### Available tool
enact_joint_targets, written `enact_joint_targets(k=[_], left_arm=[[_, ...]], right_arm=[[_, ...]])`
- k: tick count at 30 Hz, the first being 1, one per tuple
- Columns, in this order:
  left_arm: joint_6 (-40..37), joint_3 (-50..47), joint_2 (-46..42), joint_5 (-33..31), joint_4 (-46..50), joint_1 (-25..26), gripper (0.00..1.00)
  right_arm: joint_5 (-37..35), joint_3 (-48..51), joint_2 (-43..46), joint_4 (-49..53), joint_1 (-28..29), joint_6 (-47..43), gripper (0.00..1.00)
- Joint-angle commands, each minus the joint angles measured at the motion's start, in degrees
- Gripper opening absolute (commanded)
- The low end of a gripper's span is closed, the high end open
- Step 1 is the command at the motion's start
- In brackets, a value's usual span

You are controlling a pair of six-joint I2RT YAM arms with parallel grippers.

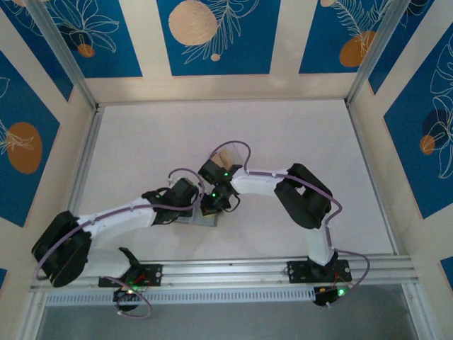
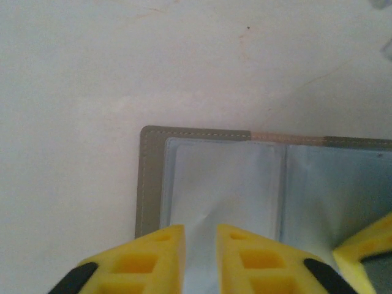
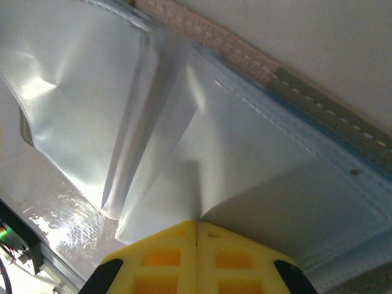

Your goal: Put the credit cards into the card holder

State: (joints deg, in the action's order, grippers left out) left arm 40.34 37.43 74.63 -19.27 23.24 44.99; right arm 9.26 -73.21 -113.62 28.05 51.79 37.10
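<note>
Top external, near to far: you have the metal rail (image 1: 233, 268) along the desk's (image 1: 141, 142) front edge, then the card holder (image 1: 200, 217) lying open mid-desk under both arms. The left gripper (image 2: 200, 236), at a narrow gap, sits over its clear sleeve. The right gripper (image 3: 196, 224) is pinched closed on a sleeve fold. Beyond – white desk, then blue leaf-patterned walls (image 1: 212, 35).

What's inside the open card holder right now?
The card holder lies open, showing pale-blue clear sleeves. Those in view look empty. What lies beneath the left gripper and the right gripper is covered.
</note>
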Motion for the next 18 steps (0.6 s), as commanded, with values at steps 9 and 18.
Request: enact_joint_targets(k=[9,18], left_arm=[[-1.96,0.80,7.39,-1.33,-2.32,-1.66,0.11],[-1.28,-1.85,9.63,0.09,-5.37,-1.75,0.09]], right_arm=[[-4.10,3.52,1.72,7.09,-4.12,-6.45,0.01],[-1.12,1.37,6.26,6.43,-5.87,-9.58,0.09]])
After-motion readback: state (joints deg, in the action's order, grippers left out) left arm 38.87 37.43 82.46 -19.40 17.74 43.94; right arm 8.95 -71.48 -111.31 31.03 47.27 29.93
